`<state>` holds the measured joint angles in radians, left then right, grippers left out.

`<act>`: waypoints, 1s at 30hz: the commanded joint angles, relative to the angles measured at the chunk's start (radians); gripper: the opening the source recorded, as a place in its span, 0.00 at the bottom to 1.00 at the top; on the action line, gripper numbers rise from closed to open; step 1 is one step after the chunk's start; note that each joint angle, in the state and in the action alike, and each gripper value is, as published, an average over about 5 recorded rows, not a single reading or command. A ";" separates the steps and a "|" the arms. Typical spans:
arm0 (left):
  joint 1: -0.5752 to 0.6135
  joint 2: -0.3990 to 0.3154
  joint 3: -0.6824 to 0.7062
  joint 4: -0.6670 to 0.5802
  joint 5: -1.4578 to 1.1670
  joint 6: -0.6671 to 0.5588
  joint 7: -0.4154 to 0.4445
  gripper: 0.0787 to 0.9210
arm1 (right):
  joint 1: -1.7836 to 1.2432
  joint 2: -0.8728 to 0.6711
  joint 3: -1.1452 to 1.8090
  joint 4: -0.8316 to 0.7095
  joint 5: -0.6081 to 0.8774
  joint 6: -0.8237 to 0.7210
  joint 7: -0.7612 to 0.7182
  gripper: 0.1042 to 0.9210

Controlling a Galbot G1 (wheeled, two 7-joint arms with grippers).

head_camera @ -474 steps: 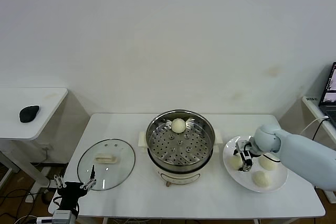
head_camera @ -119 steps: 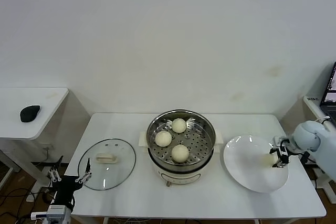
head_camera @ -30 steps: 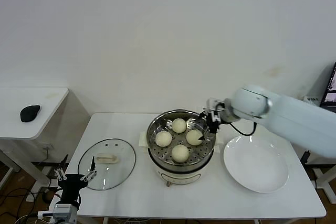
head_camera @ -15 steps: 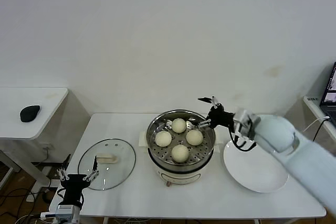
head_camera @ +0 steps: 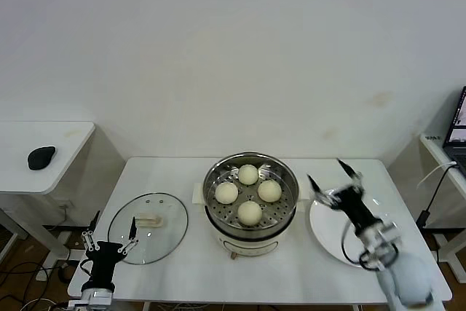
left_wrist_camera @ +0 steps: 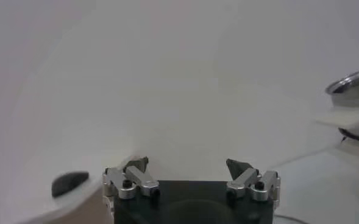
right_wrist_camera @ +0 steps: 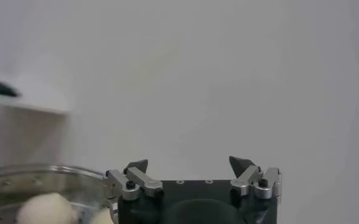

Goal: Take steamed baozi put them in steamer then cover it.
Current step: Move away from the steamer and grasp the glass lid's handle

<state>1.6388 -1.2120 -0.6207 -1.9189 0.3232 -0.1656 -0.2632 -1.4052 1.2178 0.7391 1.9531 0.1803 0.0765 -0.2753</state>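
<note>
Head view: steamer (head_camera: 250, 234) is sitting at centre of the white table (head_camera: 182, 282), w/ four steamed baozi (head_camera: 248, 174) lying on its perforated tray, one toward the back, one frame-left, one frame-right, one nearest the front. Cover (head_camera: 148, 228) is lying flat on the table, left of centre in the frame, just beside the steamer but apart from it; its cream handle is facing up. White plate (head_camera: 342, 245) is sitting right of the steamer, bare.

Right gripper (head_camera: 334, 177) is hanging above the plate's far-left edge, right of centre, fingers spread wide apart, gripping nothing; its arm is running down to the lower right corner. Left gripper (head_camera: 109, 239) is waiting at lower left, off the table's front-left corner, close to the cover's rim, jaws also fully spread & holding nothing.

Right wrist view: right gripper's tips are standing wide, w/ steamer rim (right_wrist_camera: 39, 173) & two baozi showing at lower left. Left wrist view: spread tips, steamer edge at far right.

Black mouse (head_camera: 41, 157) is resting on a side desk (head_camera: 22, 180) at mid-left.
</note>
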 commanded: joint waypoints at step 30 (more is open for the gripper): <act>-0.367 0.109 0.045 0.467 0.995 -0.134 0.055 0.88 | -0.231 0.309 0.349 -0.014 -0.089 0.077 0.280 0.88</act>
<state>1.4123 -1.1087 -0.6133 -1.5635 1.2472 -0.2907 -0.2144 -1.6204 1.5017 1.0595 1.9390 0.0962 0.1477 -0.0190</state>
